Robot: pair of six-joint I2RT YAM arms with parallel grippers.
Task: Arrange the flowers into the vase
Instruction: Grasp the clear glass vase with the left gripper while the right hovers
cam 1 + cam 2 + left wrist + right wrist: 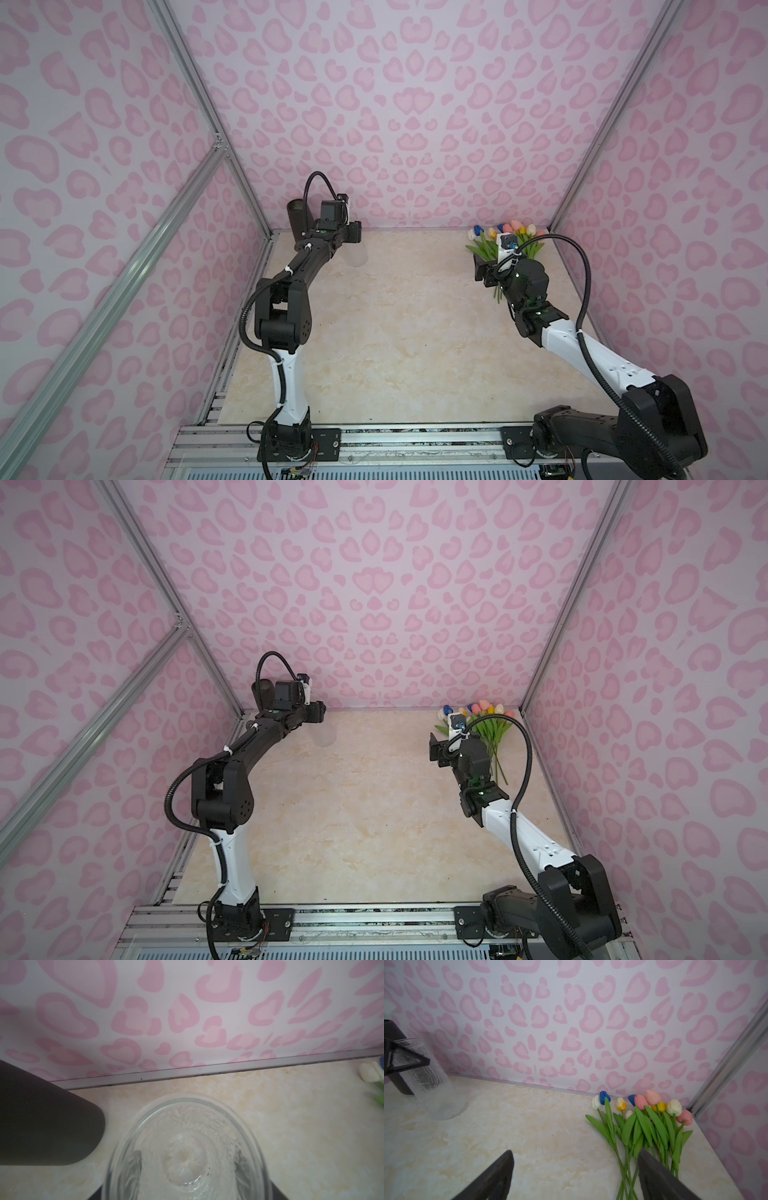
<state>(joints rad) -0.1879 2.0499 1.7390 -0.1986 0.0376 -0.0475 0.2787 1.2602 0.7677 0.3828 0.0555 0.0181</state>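
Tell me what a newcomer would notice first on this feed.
The loud pink heart-spotted walls enclose everything. Next, the flowers, a bright tulip bunch lying flat in the far right corner of the table. Opposite, far left, the left gripper has its jaws either side of the clear glass vase.

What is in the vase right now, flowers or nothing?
Nothing, it is empty. The left wrist view shows the vase down to its bare glass bottom, and the flowers lie on the table.
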